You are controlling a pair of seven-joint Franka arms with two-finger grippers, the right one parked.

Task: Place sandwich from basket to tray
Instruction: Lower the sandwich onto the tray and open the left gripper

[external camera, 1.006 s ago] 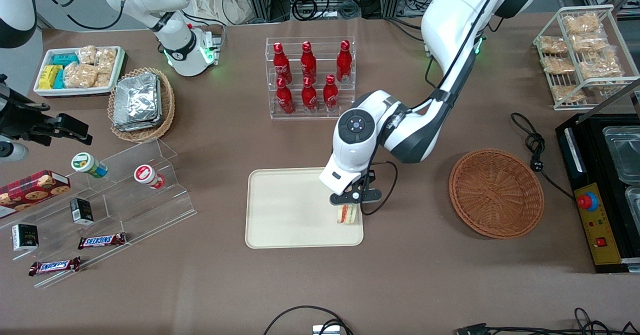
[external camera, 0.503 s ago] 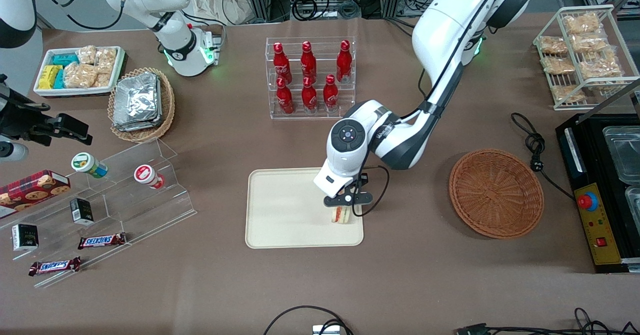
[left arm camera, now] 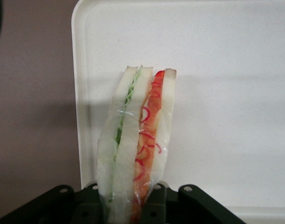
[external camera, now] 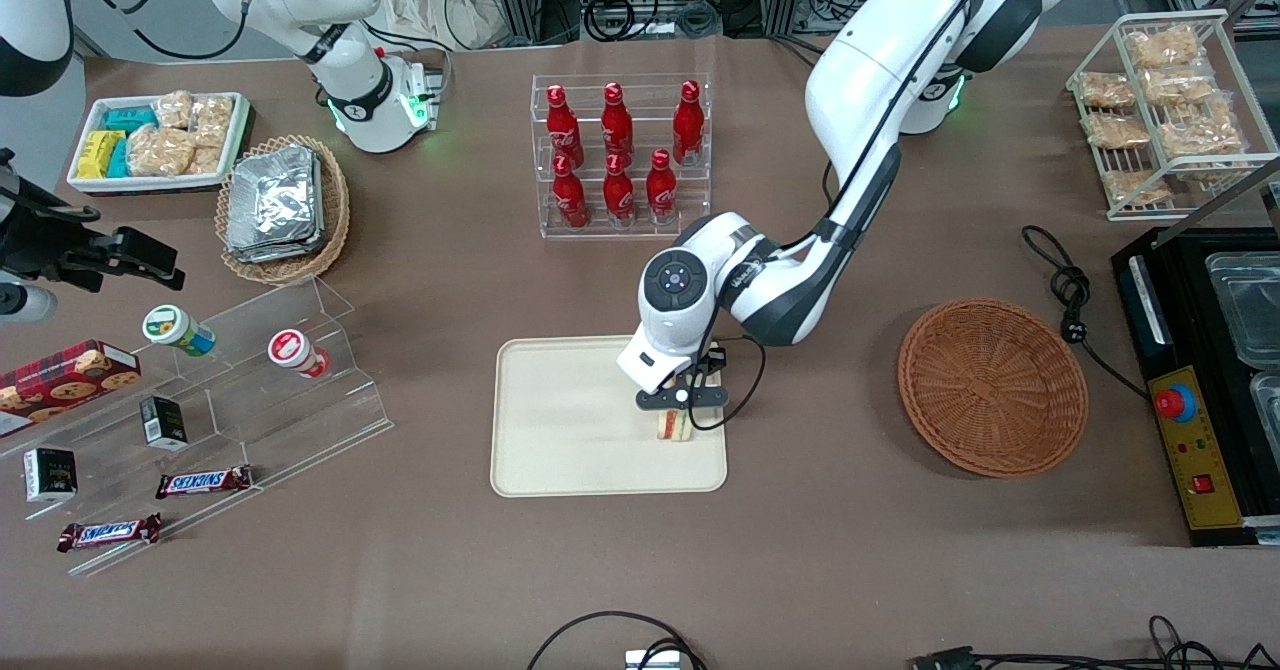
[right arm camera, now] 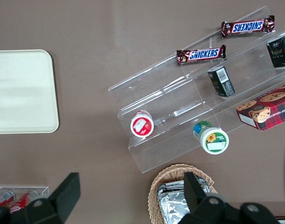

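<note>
Red bottles (external camera: 617,155) fill a clear rack, a tan wicker basket (external camera: 339,206) holds foil packets beside a white bin (external camera: 158,142) of snacks, two Snickers bars (external camera: 203,481) lie by clear acrylic steps (external camera: 250,390), and bagged snacks sit in a wire rack (external camera: 1165,110).

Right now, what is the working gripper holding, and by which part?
The gripper holds the sandwich by one end, pinched across its bread faces, over the tray.

Sandwich (left arm camera: 135,149) (end effector (external camera: 676,413) clamped) over tray (external camera: 560,430); brown basket (external camera: 990,385) empty.
</note>
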